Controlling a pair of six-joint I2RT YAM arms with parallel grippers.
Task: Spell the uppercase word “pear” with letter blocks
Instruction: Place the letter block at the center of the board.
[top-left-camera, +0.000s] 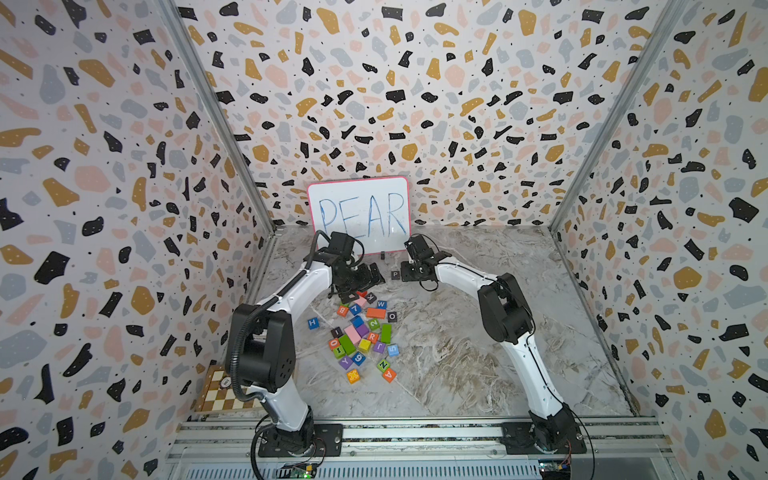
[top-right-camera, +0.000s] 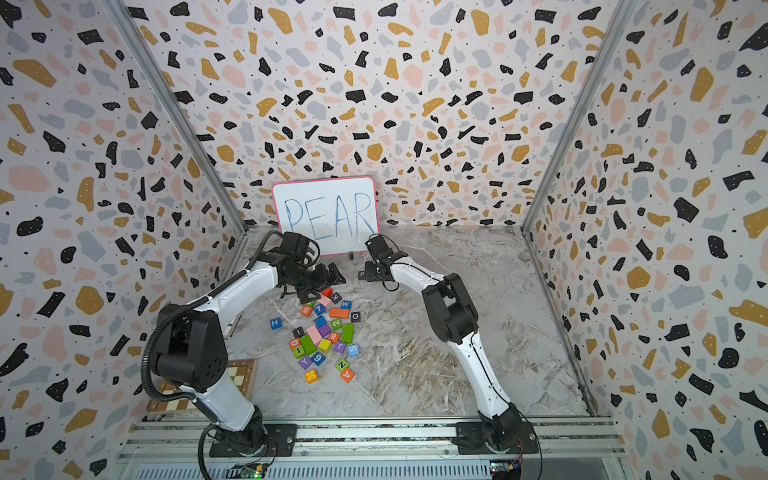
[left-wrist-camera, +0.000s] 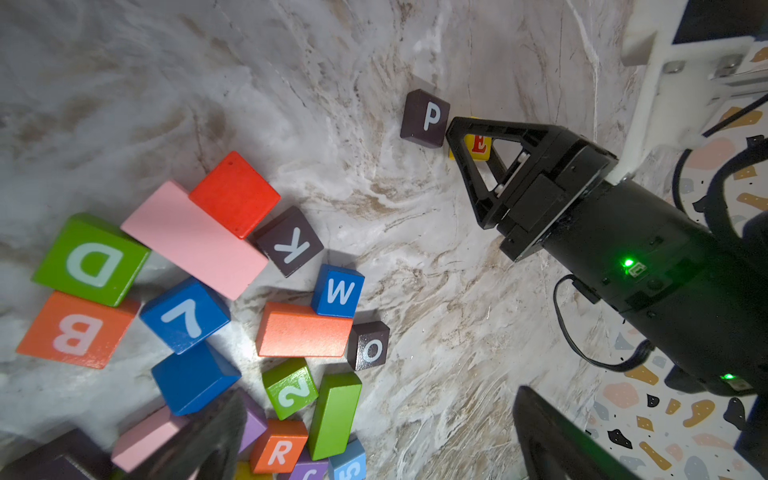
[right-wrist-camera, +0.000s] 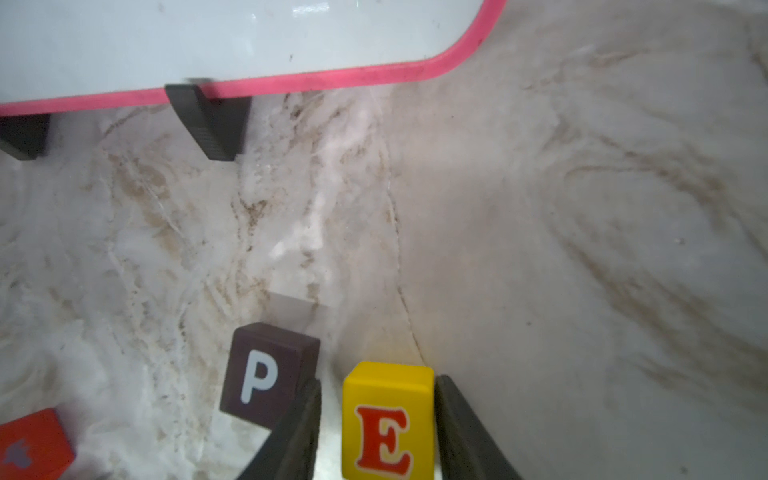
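Where the grey-white marble counter meets the back wall, a white board with a pink edge stands on little black feet. The word PEAR is written on it in blue. The walls all around are pale, with black, tan, pink and grey spots.

Just in front of the board, the small black wooden cube with a white P sits on the counter. The small yellow cube with a red E is just beside it, letter up. The right claw is around the yellow cube. Its jaws are a little apart, with a thin gap on the P side, so it is not squeezing.

The left claw hangs wide open and empty over the far end of a heap of coloured blocks in the middle of the counter. The orange-red cube with a white R lies inside the heap. The orange cube with a white A lies at its near edge. A checkered game board sits in the near left corner.
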